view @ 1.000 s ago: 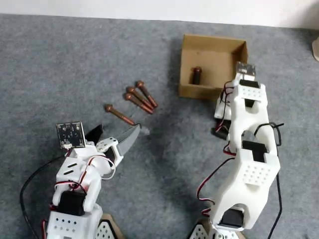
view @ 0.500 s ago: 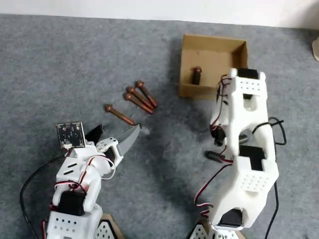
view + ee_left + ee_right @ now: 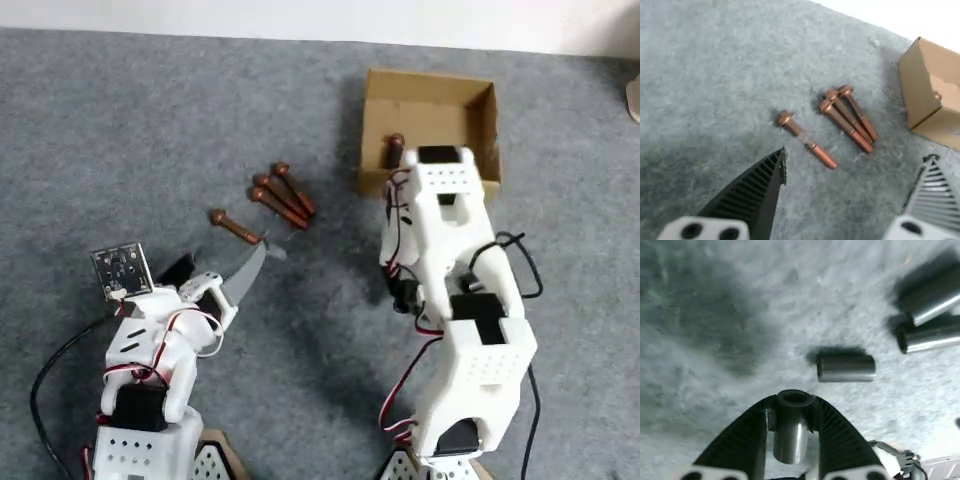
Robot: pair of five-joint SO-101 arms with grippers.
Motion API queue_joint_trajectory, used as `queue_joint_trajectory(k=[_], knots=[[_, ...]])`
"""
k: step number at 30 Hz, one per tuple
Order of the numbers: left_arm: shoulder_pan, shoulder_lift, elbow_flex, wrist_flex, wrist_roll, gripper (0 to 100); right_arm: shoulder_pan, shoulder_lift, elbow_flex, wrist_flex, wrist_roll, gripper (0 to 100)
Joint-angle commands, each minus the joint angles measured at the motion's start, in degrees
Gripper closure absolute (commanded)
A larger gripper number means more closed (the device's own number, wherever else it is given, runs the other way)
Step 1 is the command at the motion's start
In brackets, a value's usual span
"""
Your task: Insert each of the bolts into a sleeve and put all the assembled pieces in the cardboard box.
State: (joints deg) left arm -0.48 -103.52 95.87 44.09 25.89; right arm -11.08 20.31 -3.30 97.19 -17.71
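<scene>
Grips a dark sleeve [image 3: 789, 432] in the right hand [image 3: 792, 405], closed snug on its sides with the open bore pointing out past the fingertips. Has a loose sleeve [image 3: 846, 367] lying on the grey table [image 3: 150, 120] just beyond the gripped one, with another sleeve [image 3: 930, 302] and one more sleeve [image 3: 932, 337] farther off, close together. Has the left hand [image 3: 855, 155] spread wide and holding nothing, at about 8 o'clock from the table's middle, near the threaded end of the lone bolt [image 3: 805, 139] but not touching it. Finds three other bolts [image 3: 847, 117] side by side and touching at 11 o'clock, and the cardboard box [image 3: 430, 82] at 1 o'clock with one assembled piece [image 3: 394, 150] against its wall on the 8 o'clock side. Has the right arm [image 3: 450, 260] stretched from 5 o'clock up to the box's near wall. Could go wrong in several ways, judging from this. Might set the lone bolt rolling if the left hand closes off-centre on the round shank. Might drag the neighbours along if picking from the touching trio. Might let the smooth sleeve tilt or slip, held on two sides alone, so that bore and bolt tip meet off-line and jam. Might shove the light box, with the right arm so close to it.
</scene>
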Motion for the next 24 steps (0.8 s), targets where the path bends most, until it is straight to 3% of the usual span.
queue_joint_trajectory(k=[1,7,24], knots=[[-0.84,-0.48,-1.27,0.18,0.44,62,-0.92,-3.65,0.57,-1.63,-2.2,99.4],[-0.75,-0.4,-5.85,5.8,0.53,62,-0.92,-4.0,7.34,-7.34,-2.11,99.5],[-0.84,2.42,-22.2,21.8,0.18,62,-0.57,-4.0,11.38,-9.89,-1.93,99.5]])
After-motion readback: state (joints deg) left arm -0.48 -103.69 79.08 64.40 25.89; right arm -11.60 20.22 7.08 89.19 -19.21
